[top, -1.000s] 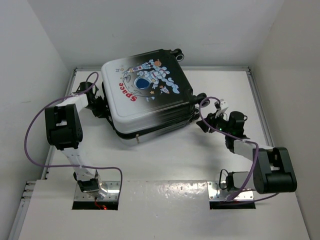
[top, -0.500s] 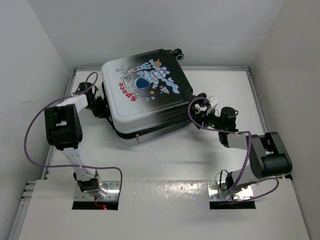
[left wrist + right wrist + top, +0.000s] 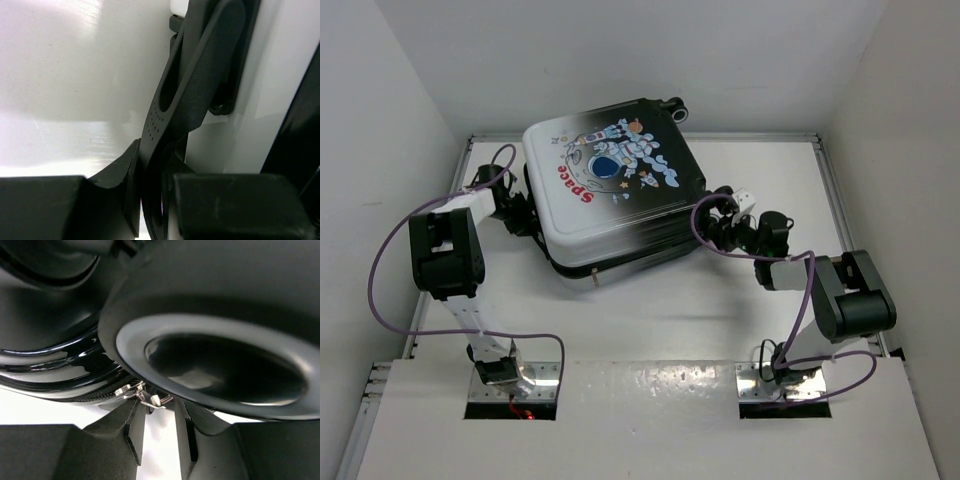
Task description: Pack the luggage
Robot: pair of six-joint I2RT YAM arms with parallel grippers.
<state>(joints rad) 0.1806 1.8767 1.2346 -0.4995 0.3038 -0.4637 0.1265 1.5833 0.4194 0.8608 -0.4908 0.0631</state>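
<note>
The luggage [image 3: 610, 190] lies flat and closed at the back of the table, astronaut and red "Space" print up. My left gripper [image 3: 525, 215] is at its left side, shut on the black side handle [image 3: 192, 95], which passes between the fingers in the left wrist view [image 3: 152, 200]. My right gripper [image 3: 720, 225] is at the luggage's right near corner, just under a black wheel [image 3: 220, 370]. Its jaws stand a little apart, with the silver zipper pulls [image 3: 147, 397] at the fingertips [image 3: 135, 415] and the zipper line running left along the dark shell [image 3: 45, 375].
The white table [image 3: 650, 310] is boxed in by white walls on the left, back and right. Purple cables loop off both arms [image 3: 380, 270]. Two more wheels [image 3: 675, 108] stick out at the luggage's far corner.
My right arm has shifted a little left, its gripper turning slightly at the luggage's near right corner by the wheel. The left arm and luggage have not moved.
</note>
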